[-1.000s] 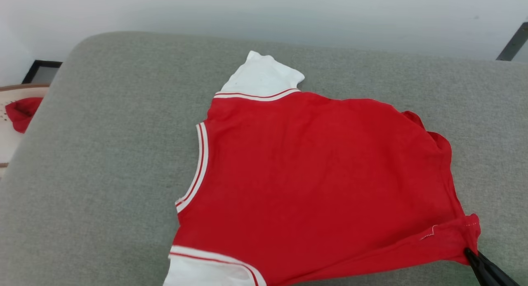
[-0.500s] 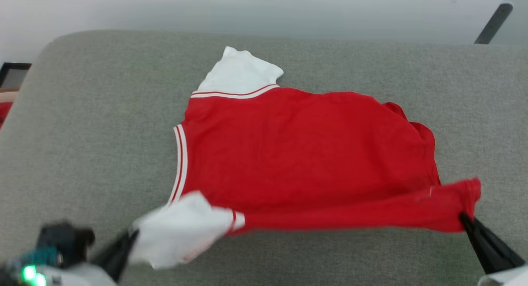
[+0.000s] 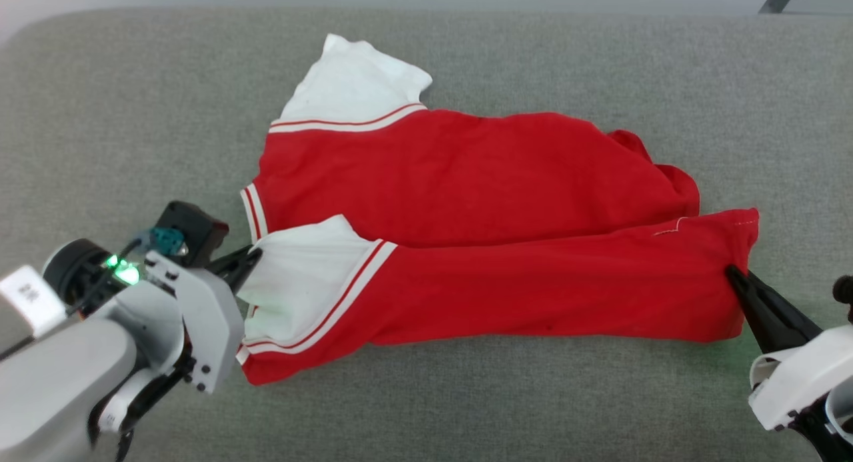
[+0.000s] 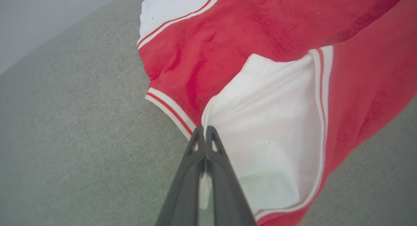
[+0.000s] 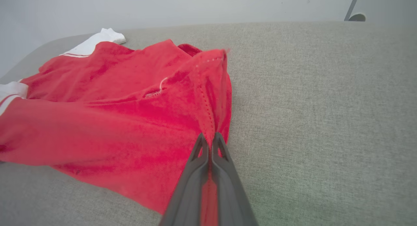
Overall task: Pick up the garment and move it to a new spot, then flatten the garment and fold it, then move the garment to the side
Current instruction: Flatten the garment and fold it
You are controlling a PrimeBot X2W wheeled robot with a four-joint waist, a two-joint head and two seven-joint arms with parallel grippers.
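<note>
Left end effector [image 3: 253,254] clamps the garment [image 3: 466,182] by a white sleeve [image 3: 300,275], right end effector [image 3: 730,270] by its red hem [image 3: 746,235].

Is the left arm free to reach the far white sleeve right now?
Probably not yet: the left pincer is shut on the near white sleeve of the garment. Nothing lies between it and the far sleeve, so once released, likely yes.

A plain indoor room, sort unclear: grey upholstered surface [image 3: 133,115], bare pale wall [image 5: 163,7].
</note>
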